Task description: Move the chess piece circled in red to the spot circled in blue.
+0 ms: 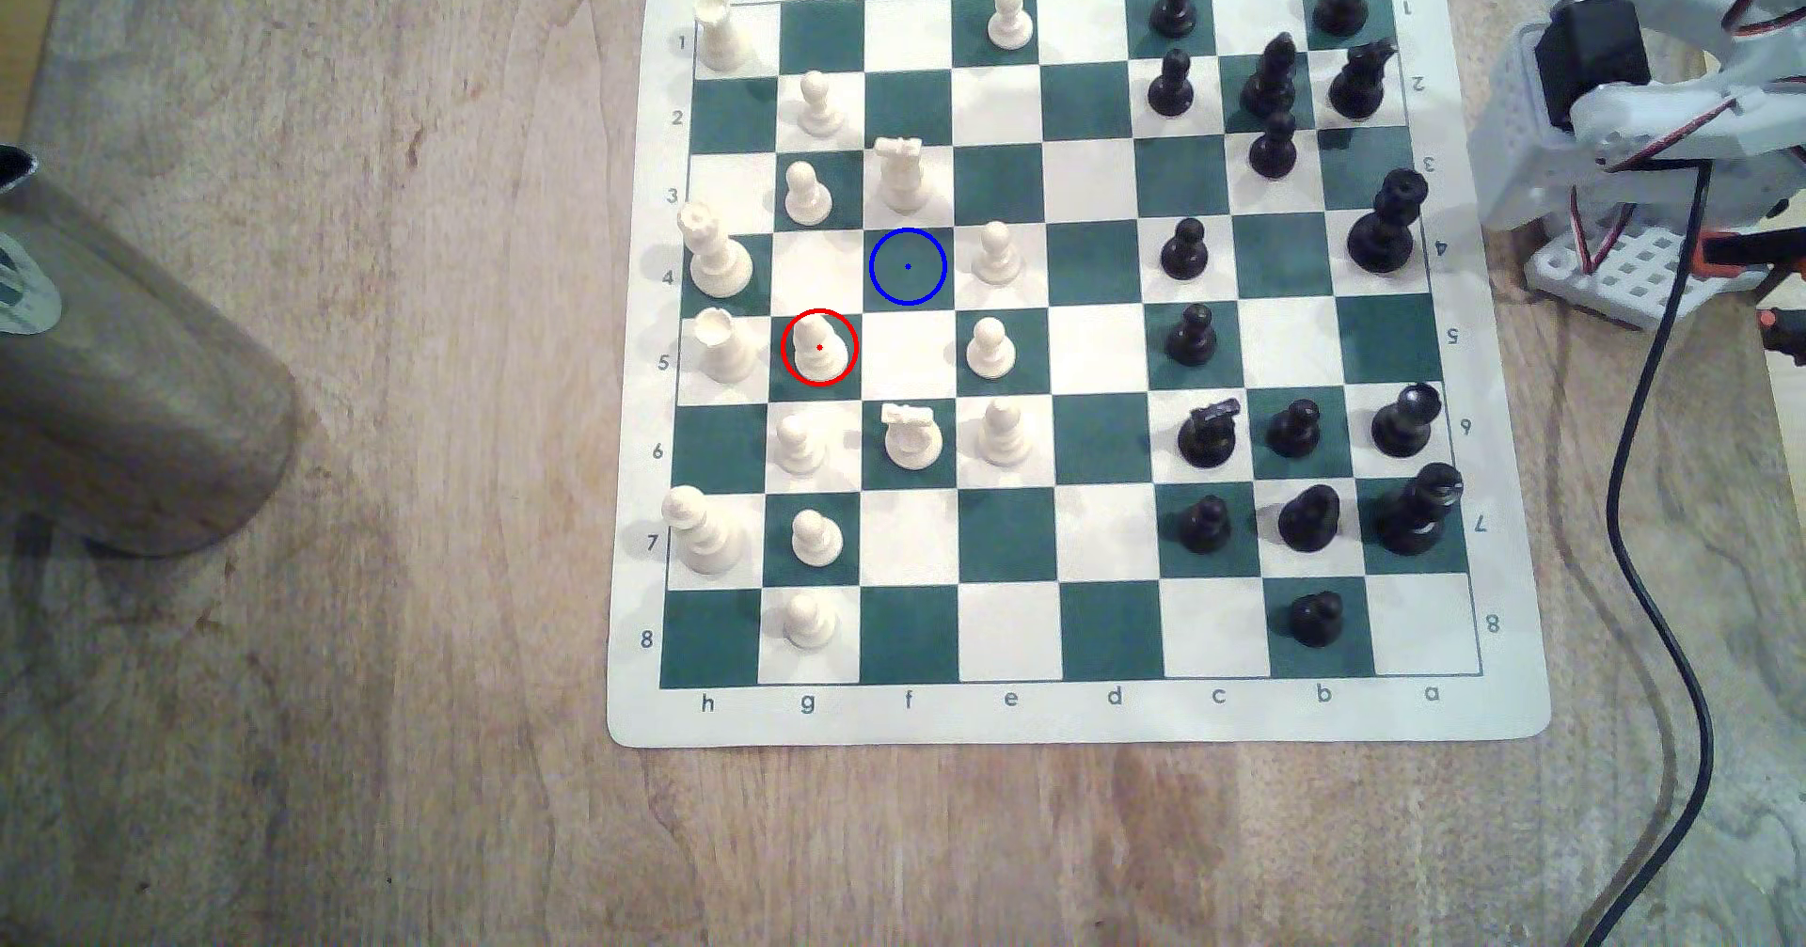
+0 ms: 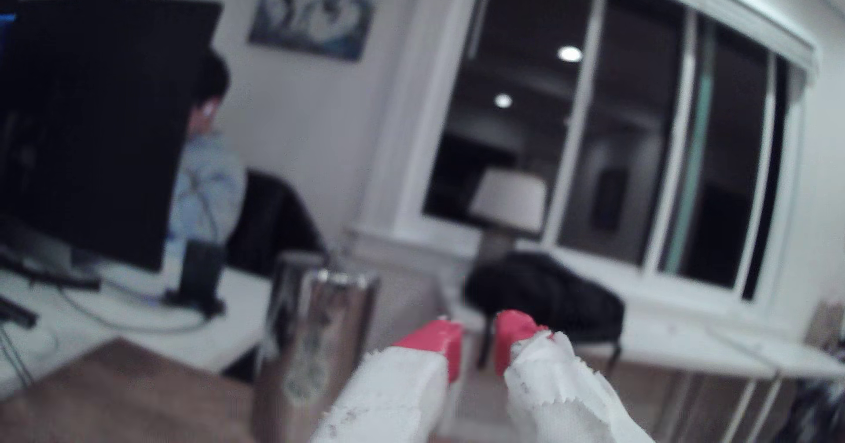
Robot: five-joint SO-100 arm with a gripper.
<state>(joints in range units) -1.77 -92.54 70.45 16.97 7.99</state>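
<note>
The cream-white plastic bishop stands inside the red ring on a dark green square of the roll-up chess mat on the wooden worktop. The blue-ringed green square sits one square diagonally away. The red-tipped fingers are a little apart, holding nothing.

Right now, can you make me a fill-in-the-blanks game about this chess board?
1. The ring drawn around the chess piece is ____.
2. The spot ringed in blue is a ____ square.
3. The gripper, with red tips, holds ____.
4. The white knight stands on the square next to the spot, toward row ____.

Missing words: red; green; nothing; 3
</note>
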